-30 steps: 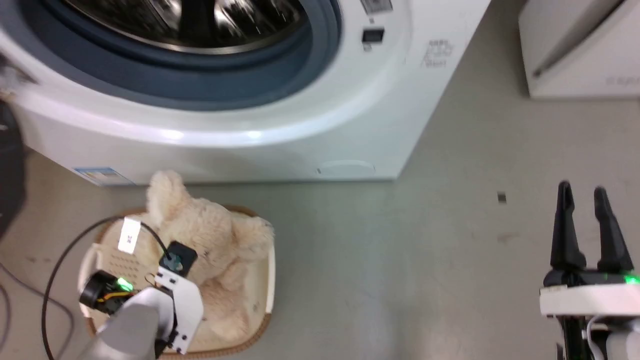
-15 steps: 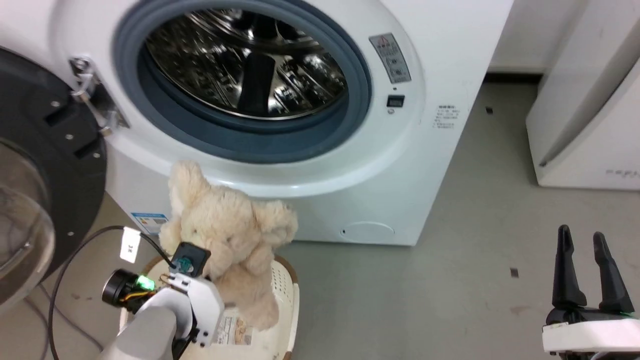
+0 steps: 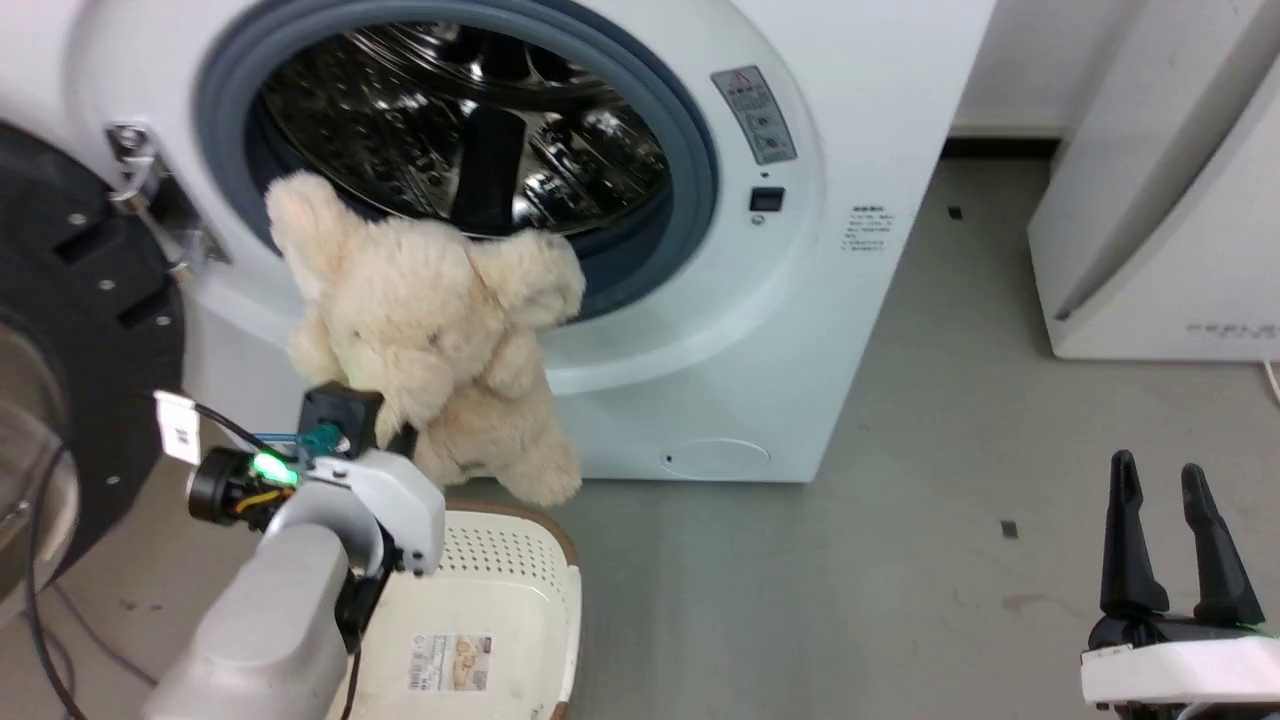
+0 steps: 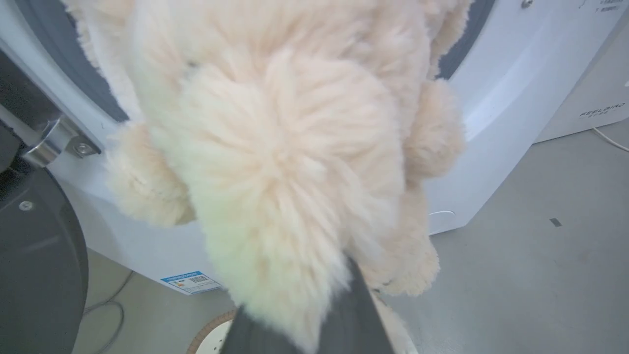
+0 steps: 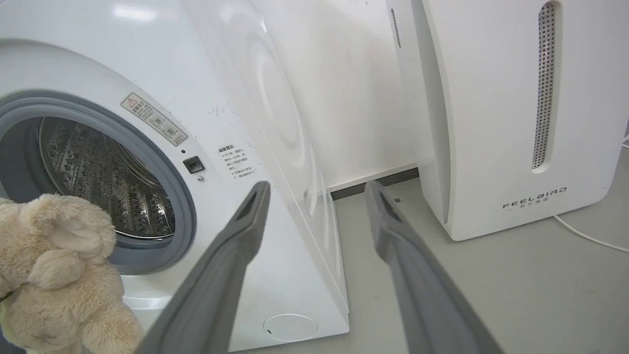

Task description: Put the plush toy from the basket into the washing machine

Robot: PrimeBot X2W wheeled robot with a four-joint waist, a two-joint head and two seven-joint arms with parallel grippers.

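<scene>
The fluffy cream plush toy (image 3: 430, 340) hangs in the air in front of the lower left rim of the washing machine's (image 3: 830, 300) grey porthole. My left gripper (image 3: 398, 425) is shut on its snout from below. One dark finger (image 4: 354, 314) presses into the fur, and the fingertips are buried in it. The steel drum (image 3: 450, 130) stands open behind the toy. Below, the cream basket (image 3: 525, 600) sits on the floor, its paper label showing on the bottom. My right gripper (image 3: 1160, 480) is open at the lower right, holding nothing.
The black-framed glass door (image 3: 70, 350) is swung open at the left, close to my left arm. A white FEELBIRD appliance (image 3: 1160, 200) stands at the right with a cable (image 5: 589, 231) on the floor. Grey floor (image 3: 850, 600) lies between basket and right gripper.
My left gripper has lifted the plush toy out of the basket and up to the porthole's lower rim. The head camera has tilted up. The right gripper has stayed open.
</scene>
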